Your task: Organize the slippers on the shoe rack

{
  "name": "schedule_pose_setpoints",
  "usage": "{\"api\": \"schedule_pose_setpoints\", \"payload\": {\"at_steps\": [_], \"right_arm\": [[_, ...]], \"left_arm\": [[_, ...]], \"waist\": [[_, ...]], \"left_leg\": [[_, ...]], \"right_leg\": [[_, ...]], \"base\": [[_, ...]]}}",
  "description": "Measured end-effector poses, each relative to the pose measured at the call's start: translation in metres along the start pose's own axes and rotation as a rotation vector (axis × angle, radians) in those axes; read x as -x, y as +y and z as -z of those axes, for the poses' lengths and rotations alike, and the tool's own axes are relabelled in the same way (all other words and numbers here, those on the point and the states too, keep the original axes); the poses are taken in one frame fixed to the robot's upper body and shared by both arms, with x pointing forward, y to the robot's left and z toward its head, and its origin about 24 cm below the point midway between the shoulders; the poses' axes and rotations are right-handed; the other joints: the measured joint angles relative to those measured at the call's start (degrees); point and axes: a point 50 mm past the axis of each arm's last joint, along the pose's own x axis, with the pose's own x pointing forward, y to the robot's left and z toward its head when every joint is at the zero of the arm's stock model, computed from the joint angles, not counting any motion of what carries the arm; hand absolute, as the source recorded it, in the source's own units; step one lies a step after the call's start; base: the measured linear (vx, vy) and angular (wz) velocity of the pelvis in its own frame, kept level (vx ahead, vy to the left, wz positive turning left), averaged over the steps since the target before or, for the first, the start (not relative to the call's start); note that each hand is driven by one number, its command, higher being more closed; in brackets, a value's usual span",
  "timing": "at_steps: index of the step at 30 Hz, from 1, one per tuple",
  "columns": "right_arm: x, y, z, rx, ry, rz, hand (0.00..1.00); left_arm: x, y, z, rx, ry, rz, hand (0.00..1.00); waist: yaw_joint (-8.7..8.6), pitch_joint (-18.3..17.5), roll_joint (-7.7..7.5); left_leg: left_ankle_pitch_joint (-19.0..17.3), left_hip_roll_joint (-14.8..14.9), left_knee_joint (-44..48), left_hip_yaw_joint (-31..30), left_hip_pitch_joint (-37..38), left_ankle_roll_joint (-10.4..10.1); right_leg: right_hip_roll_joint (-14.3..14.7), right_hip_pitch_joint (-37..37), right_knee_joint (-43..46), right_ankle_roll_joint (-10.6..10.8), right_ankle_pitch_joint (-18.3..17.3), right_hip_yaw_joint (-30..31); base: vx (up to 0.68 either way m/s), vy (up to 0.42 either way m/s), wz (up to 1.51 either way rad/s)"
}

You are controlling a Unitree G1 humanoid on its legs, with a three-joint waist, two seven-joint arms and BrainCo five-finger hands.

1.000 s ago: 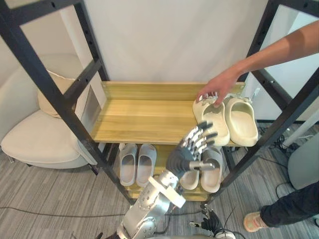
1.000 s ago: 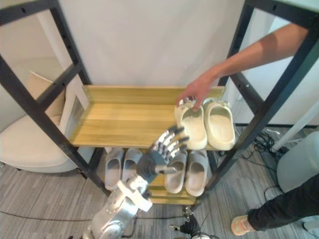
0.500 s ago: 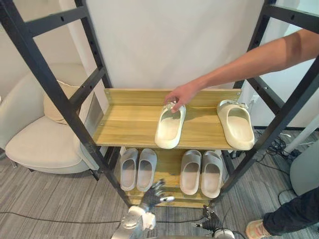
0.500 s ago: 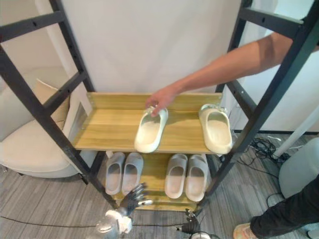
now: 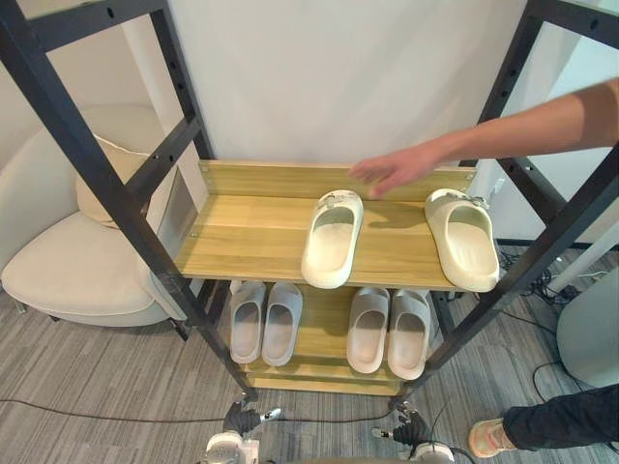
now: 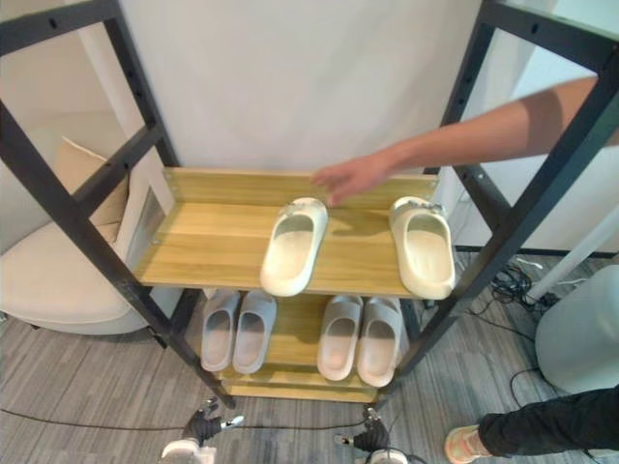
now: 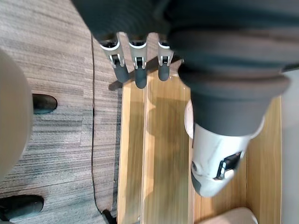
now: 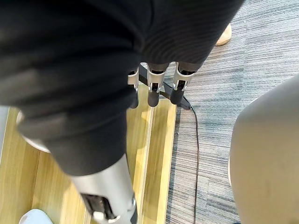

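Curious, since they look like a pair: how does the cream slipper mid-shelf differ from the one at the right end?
The middle slipper lies near the centre of the upper shelf; the right slipper at its right end. The middle slipper's near end angles left, the right slipper's angles right. A person's hand hovers nearer the middle slipper than the right slipper. Both are cream, alike in shape, soles down.

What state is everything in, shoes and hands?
Middle cream slipper: flat on the upper shelf, angled, apart from its mate.
Right cream slipper: flat at its right end.
Left grey pair: side by side, lower shelf.
Right grey pair: the same.
Person's hand: open, hovering above the upper shelf.
Left hand: open, empty.
Right hand: open, empty.
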Motion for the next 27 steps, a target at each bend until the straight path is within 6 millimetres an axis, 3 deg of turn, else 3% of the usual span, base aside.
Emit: {"api": "schedule_pose_setpoints", "payload": {"at_steps": [10,18,22,27], "right_arm": [[0.0,0.0,-0.001,0.0,-0.001,0.0,0.0],[-0.001,0.0,-0.003,0.003,-0.007,-0.001,0.0],[-0.001,-0.001,-0.002,0.004,-0.006,0.0,0.0],[-0.001,-0.001,-0.003,0.009,-0.006,-0.01,0.0]], "left_arm": [[-0.001,0.0,0.002,0.037,0.01,-0.031,0.0],[-0.002,-0.009,-0.004,-0.036,-0.014,0.01,0.0],[0.0,-0.028,-0.015,-0.118,-0.071,0.102,0.0],[0.02,-0.076,-0.057,-0.26,-0.312,0.372,0.0]], "waist": [[0.0,0.07,0.04],[-0.01,0.85,0.06],[-0.17,0.9,0.07],[-0.27,0.88,0.16]], "left_leg": [[0.37,0.0,-1.2,0.39,0.72,0.0],[0.36,-0.07,-1.46,0.83,0.88,0.0],[0.35,-0.11,-1.44,0.72,0.9,0.01],[0.35,-0.19,-1.08,0.07,0.77,0.02]], "right_leg": [[-0.12,-0.1,0.29,0.06,-0.3,0.14],[-0.1,-0.18,0.32,0.07,-0.38,0.43],[-0.09,-0.2,0.31,0.07,-0.38,0.5],[-0.07,-0.11,0.35,0.07,-0.37,0.37]], "base": [[0.0,0.0,0.0],[0.0,0.0,0.0],[0.0,0.0,0.0],[0.0,-0.001,0.01]]}}
